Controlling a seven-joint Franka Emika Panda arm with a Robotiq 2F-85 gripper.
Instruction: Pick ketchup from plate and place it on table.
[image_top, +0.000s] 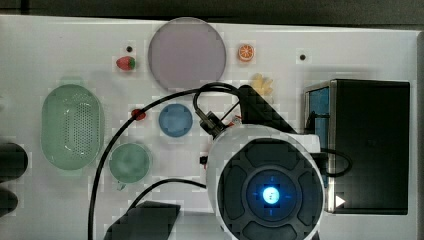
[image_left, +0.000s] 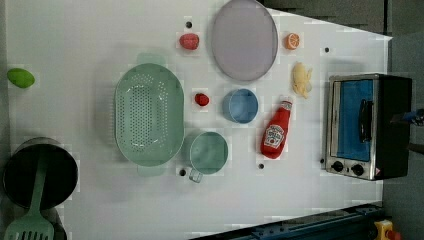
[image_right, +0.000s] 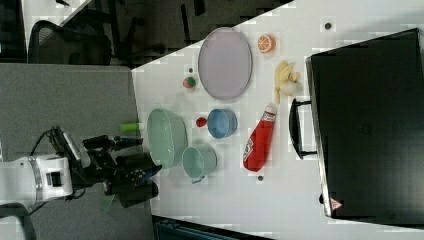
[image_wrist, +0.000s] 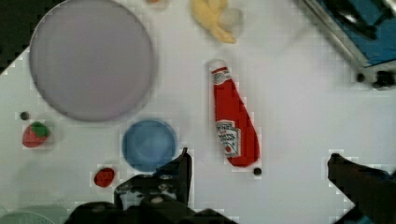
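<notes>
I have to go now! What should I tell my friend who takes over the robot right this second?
Gripper: open, holding nothing, up above the table, fingers apart either side of the ketchup's base in the wrist view.
Ketchup: lying on its side on the white table, between the blue bowl and the toaster oven, cap towards the bananas.
Plate: nothing on it.
Done: ketchup is off the plate and on the table.
Left: nothing to move, by the look of it; probably just back the arm away.
</notes>
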